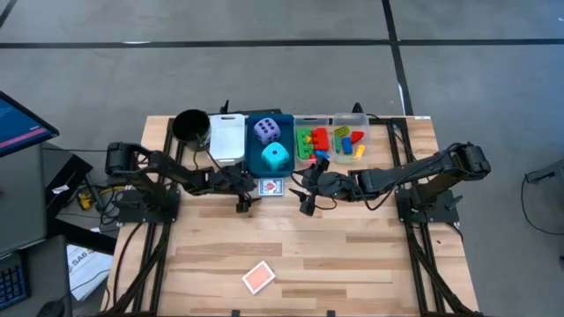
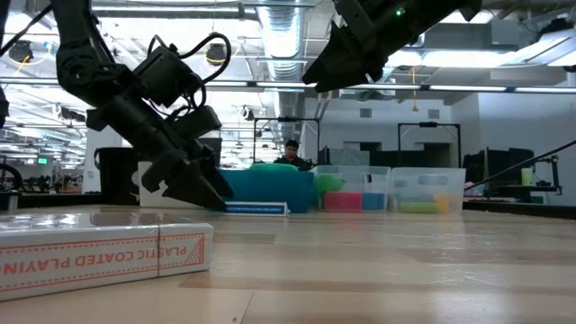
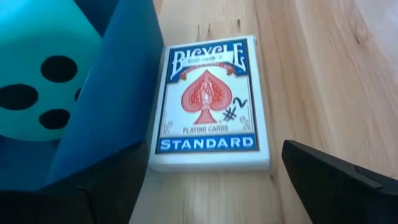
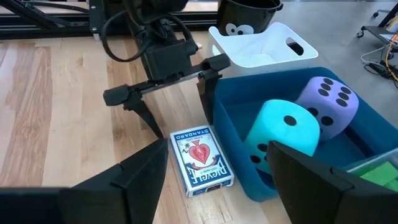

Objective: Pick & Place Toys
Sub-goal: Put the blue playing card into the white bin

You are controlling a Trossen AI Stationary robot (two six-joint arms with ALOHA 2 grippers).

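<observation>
We have our left hand (image 4: pixel 168 93) low over the table (image 1: pixel 352 255), its fingers spread wide and empty, straddling the end of the blue-labelled card box (image 4: pixel 201 160) that lies flat on the wood, right against the outer wall of the blue bin (image 4: pixel 292 180). Our right hand (image 1: pixel 307 195) hovers just on the other side of that box, fingers parted and holding nothing.

A second card box (image 1: pixel 258 277), the red one, lies alone near the front edge of the table, well apart from both arms. The cyan die (image 4: pixel 283 134) and the purple die (image 4: pixel 328 102) already sit in the blue bin, and the small bricks (image 1: pixel 330 141) fill the clear bins (image 1: pixel 363 119) beside it.

We judge the blue-labelled box to be light, stiff and rather slick, its cardboard glossy, so a squeeze across the flat faces is not open to us while it lies down. The better hold looks to be across its two long edges, near the middle. The snag is that one long edge rests against the bin wall, leaving little room for a finger; we may need to nudge the box clear first.
</observation>
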